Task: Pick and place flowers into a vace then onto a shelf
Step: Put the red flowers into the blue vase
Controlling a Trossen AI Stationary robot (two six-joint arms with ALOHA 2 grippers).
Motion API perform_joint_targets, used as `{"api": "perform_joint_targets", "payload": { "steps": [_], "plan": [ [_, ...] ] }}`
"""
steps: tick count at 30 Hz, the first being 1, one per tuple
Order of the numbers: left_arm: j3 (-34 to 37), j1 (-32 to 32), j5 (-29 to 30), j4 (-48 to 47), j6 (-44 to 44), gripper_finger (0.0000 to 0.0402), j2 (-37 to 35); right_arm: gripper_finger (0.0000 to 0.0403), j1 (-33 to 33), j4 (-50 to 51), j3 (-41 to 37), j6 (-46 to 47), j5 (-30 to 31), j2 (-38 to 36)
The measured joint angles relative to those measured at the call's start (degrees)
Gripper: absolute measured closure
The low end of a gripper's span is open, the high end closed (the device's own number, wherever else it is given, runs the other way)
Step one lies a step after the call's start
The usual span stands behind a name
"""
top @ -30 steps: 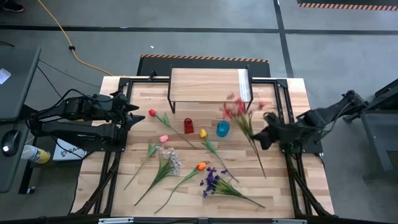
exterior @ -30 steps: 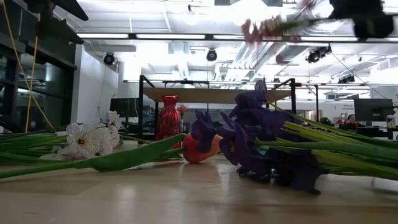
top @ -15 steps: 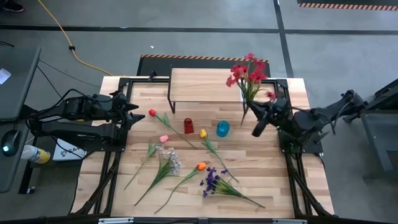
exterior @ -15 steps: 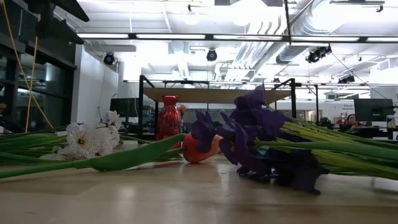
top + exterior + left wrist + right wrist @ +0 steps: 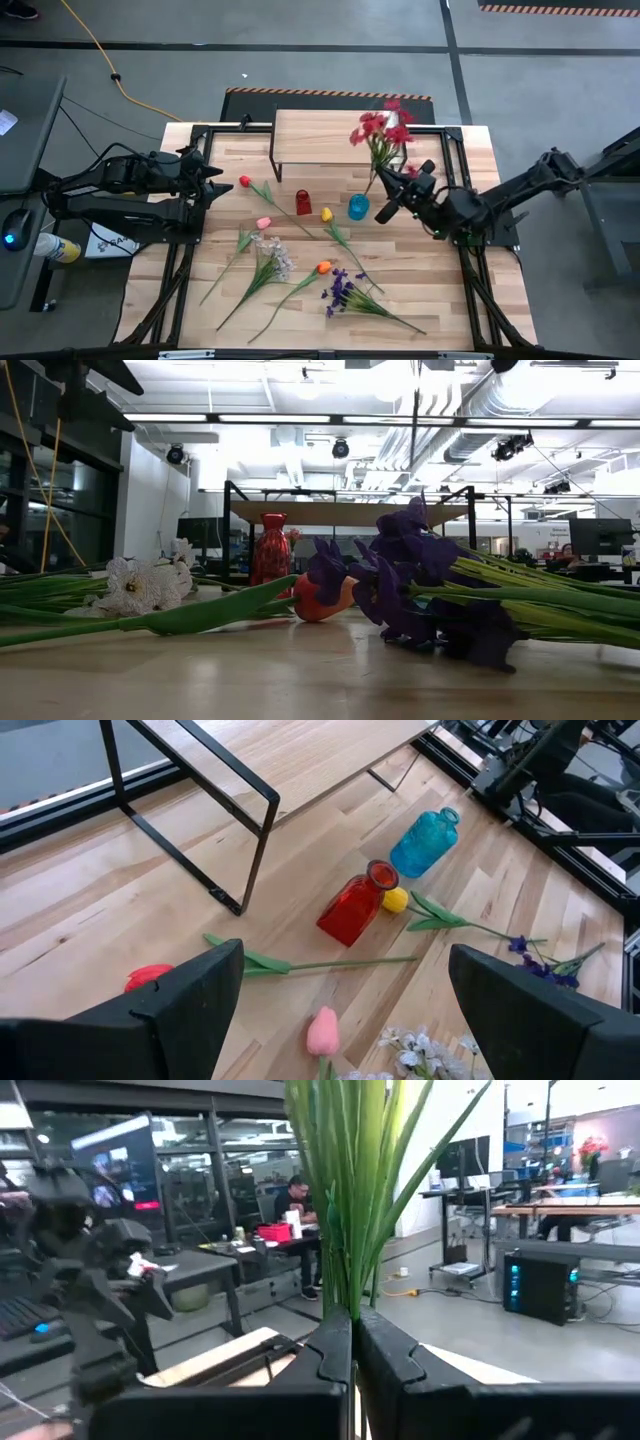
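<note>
My right gripper [image 5: 388,202] is shut on a red blossom spray [image 5: 381,126] and stands just right of the blue vase [image 5: 358,207], in front of the shelf [image 5: 320,137]. In the low view the spray's thin stem [image 5: 415,420] hangs down from above. A red vase [image 5: 303,201] stands left of the blue one. Red [image 5: 245,181], pink [image 5: 264,223], yellow [image 5: 327,214] and orange [image 5: 323,267] tulips, a white spray [image 5: 272,250] and a purple spray [image 5: 340,290] lie flat on the table. My left gripper [image 5: 215,180] waits open at the table's left side. My right gripper pinches the red spray's bundle of green stems [image 5: 352,1305] between its two shut fingers [image 5: 325,1355]. The fingers come level from the table's right and lie across the stems. The spray stands upright and lifted clear, blossoms above, stem end [image 5: 415,455] hanging below.
The shelf's black legs [image 5: 262,830] stand just behind the two vases. Black frame rails [image 5: 455,170] run along the table's left and right sides. Bare planks [image 5: 440,290] lie at the near right of the table.
My right gripper has risen and moved toward the table's left, up to the blue vase, turning as it went. The red spray, earlier slanting low over the table's right part, now stands upright with its blossoms in front of the shelf's right end.
</note>
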State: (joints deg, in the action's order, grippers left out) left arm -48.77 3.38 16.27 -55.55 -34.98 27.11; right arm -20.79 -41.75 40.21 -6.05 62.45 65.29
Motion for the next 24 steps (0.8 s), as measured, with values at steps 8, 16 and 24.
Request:
{"api": "perform_joint_targets", "payload": {
  "steps": [8, 16, 24],
  "plan": [
    [0.0, -0.02, -0.01, 0.0, 0.0, 0.0016, 0.02, 0.0403, 2.84, -0.17, -0.28, 1.48, -0.21, 3.39],
    [0.0, -0.01, -0.02, 0.0, 0.0, 0.0016, 0.02, 0.0403, 3.18, -0.14, -0.27, 3.6, 0.74, 5.72],
    [0.0, -0.02, -0.04, 0.0, 0.13, 0.0016, 0.0, 0.0403, 3.18, 0.38, -0.27, 3.77, 2.76, 7.24]
  ]
}}
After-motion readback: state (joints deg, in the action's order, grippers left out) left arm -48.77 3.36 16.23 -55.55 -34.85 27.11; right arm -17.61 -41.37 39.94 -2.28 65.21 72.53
